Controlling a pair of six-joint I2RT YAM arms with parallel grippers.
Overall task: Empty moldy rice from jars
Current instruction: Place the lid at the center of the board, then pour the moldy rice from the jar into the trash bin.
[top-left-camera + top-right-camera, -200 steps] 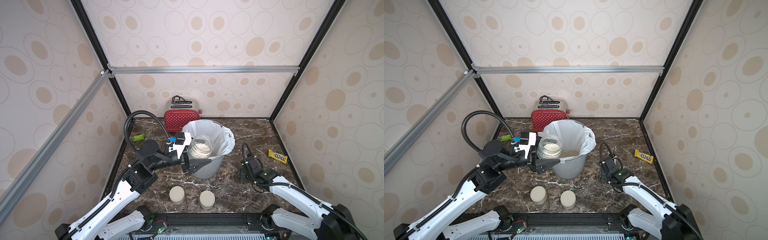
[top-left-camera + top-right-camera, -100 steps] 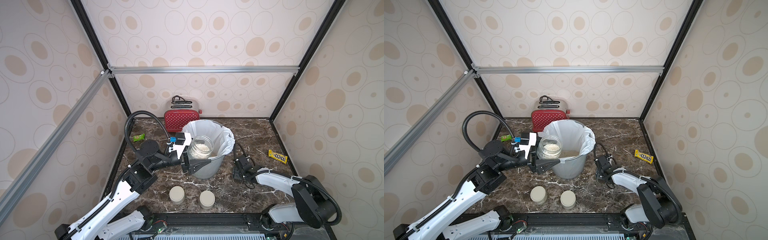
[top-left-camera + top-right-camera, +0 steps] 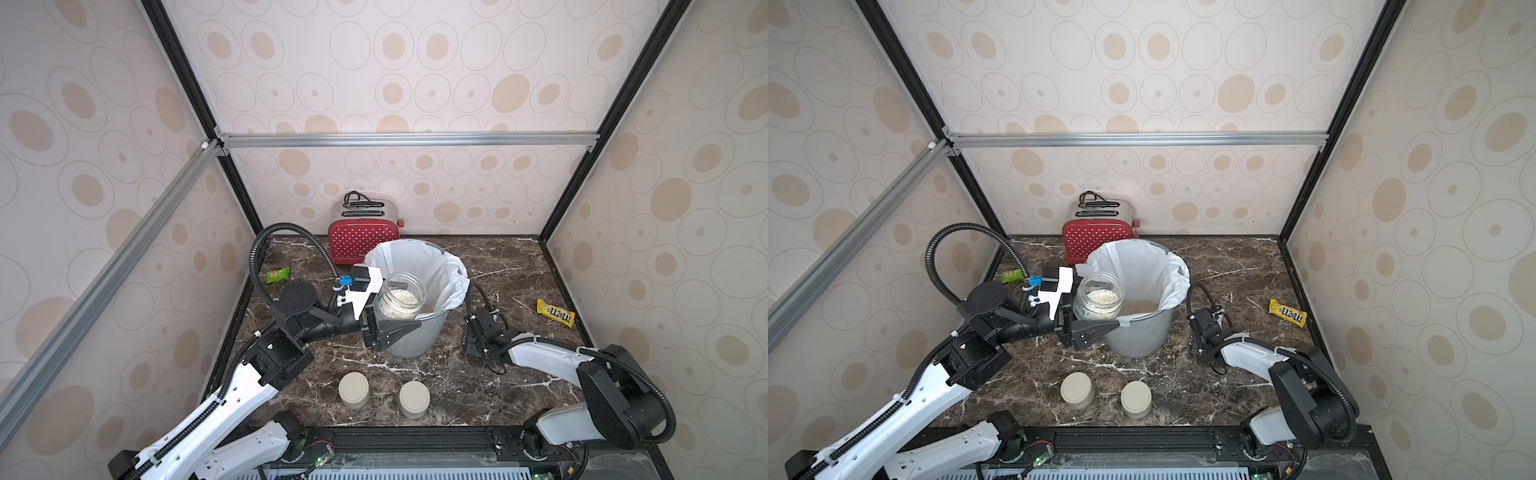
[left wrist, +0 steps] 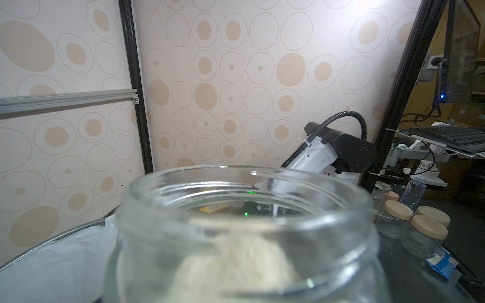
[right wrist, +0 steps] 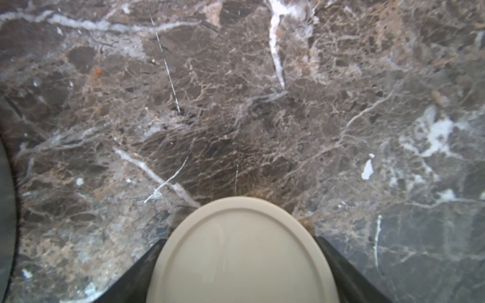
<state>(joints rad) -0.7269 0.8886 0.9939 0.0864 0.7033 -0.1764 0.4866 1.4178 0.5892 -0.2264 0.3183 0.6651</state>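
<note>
The left tool (image 3: pixel 380 318) clamps an open jar (image 3: pixel 400 291), rice (image 3: pixel 399 300) unpoured, over the bin (image 3: pixel 415 345); the right tool (image 5: pixel 240 244) straddles a lid (image 5: pixel 240 265), grip unclear; two lidded jars (image 3: pixel 354 389) wait near

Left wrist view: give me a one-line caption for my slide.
Lidless glass jar of pale rice fills the frame over the white bin liner, the right arm beyond.

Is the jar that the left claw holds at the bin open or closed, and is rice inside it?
Open, partly full: the jar has an uncovered mouth, and pale rice lies in it.
</note>
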